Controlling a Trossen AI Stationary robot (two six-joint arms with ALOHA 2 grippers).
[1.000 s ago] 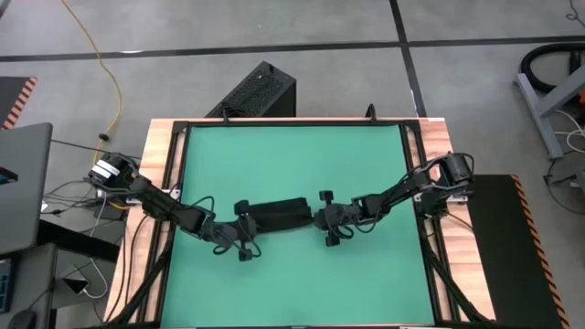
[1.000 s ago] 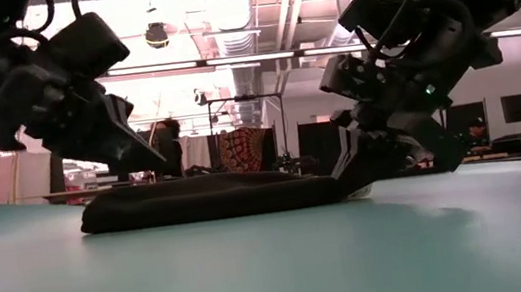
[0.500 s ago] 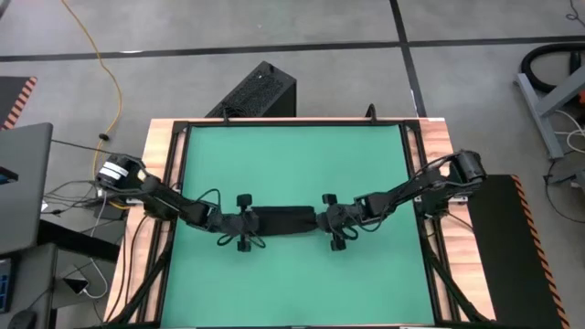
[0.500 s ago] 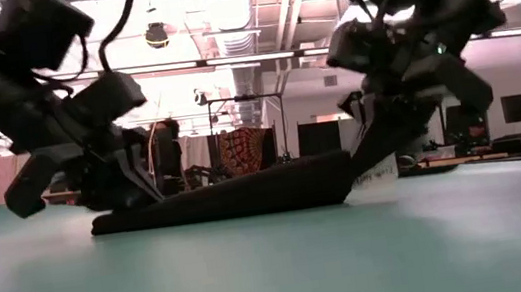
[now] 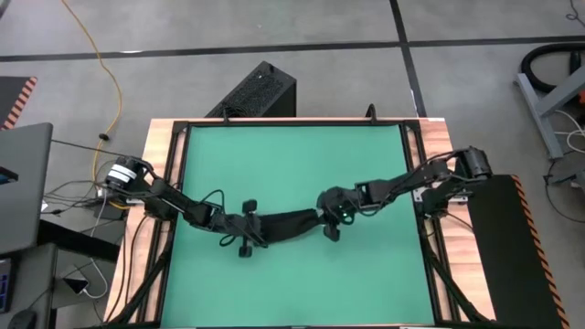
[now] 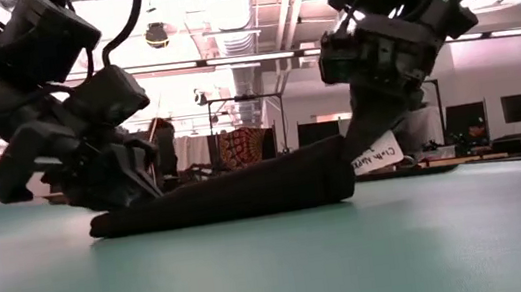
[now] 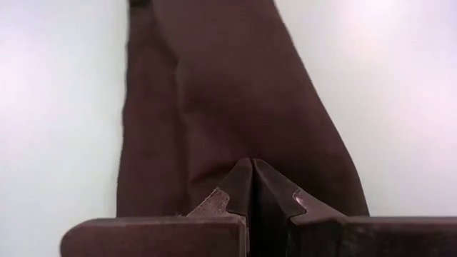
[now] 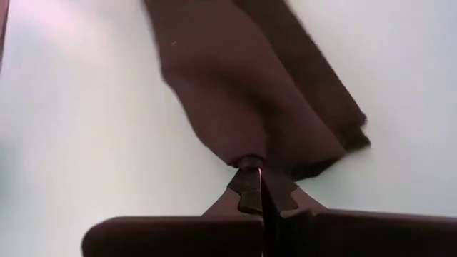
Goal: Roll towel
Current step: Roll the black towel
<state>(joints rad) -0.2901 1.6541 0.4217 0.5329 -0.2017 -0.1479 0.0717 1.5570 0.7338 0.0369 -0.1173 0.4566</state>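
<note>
The left gripper (image 5: 254, 228) is pressing on one towel end with shut jaws and the right gripper (image 5: 326, 216) is pinching the other, jaws clamped on cloth, mid-roll on the table (image 5: 292, 164); next, both should be turning evenly.

The high view looks straight down on the whole green table (image 5: 292, 164). The low view sits at tabletop level, facing across into the room. Each wrist view looks along its arm, close above the towel (image 5: 288, 225), which all four share.
</note>
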